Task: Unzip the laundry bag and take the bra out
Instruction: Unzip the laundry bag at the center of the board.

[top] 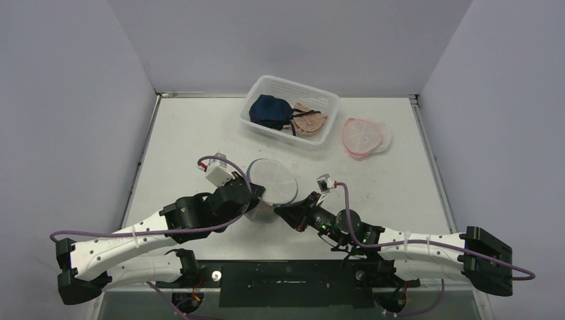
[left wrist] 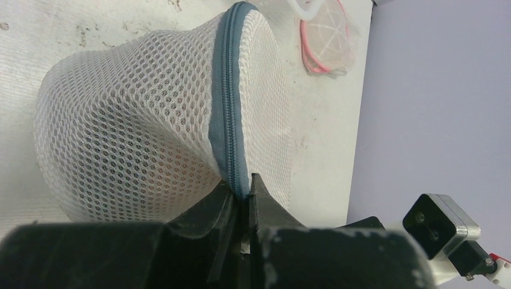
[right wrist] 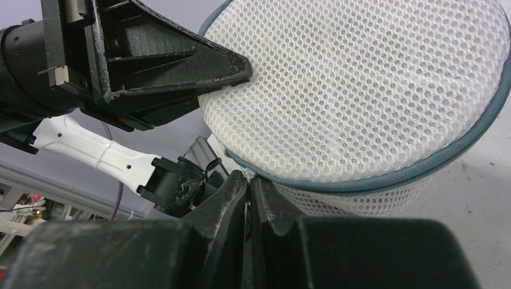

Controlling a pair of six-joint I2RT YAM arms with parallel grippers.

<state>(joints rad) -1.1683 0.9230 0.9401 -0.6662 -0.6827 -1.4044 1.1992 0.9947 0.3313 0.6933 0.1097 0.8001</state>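
Left fingers (left wrist: 269, 209) on laundry bag (left wrist: 138, 120), basket (top: 273, 131) beyond

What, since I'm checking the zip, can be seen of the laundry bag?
The bag is a squat drum of white honeycomb mesh with a grey-blue zip round its rim, shut where visible. It is held up above the table. The left fingers pinch the zip; the right fingers are shut just beneath it.

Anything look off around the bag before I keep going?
Nothing spilled or damaged. The only oddity: the mesh wall of the laundry bag buckles inward beside the zipper seam where the left gripper pinches it. The right gripper pinches the seam from the other side. The zipper looks closed.
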